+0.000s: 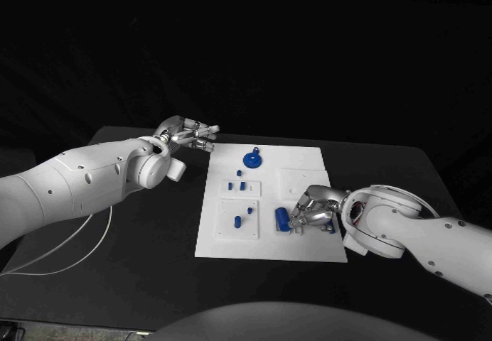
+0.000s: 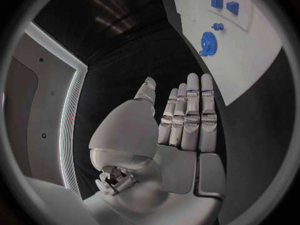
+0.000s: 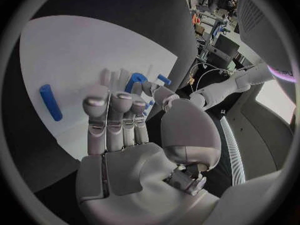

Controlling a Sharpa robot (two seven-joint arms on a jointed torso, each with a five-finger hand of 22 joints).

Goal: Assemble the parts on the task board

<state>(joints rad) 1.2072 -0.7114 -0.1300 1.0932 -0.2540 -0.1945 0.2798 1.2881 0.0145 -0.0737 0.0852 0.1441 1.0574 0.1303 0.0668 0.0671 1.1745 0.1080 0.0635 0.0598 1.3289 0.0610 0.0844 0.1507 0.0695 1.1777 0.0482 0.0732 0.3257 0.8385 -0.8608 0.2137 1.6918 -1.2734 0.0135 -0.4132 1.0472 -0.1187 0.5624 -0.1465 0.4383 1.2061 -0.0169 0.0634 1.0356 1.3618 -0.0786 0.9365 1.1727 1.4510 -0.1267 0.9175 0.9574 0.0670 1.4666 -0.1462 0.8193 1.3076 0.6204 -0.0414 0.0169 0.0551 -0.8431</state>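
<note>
Fingers of the right hand are curling down onto the near right part of the task board, closing round a small blue part that is peeking out between the fingertips. A long blue cylinder is lying flat on the board just beside this hand, on the side toward the board's middle, touching the fingertips. The left hand is hovering over the black table just off the board's far left corner, fingers straight and together, holding nothing. A blue round piece is sitting on the board's far end, near that hand but clear of it.
</note>
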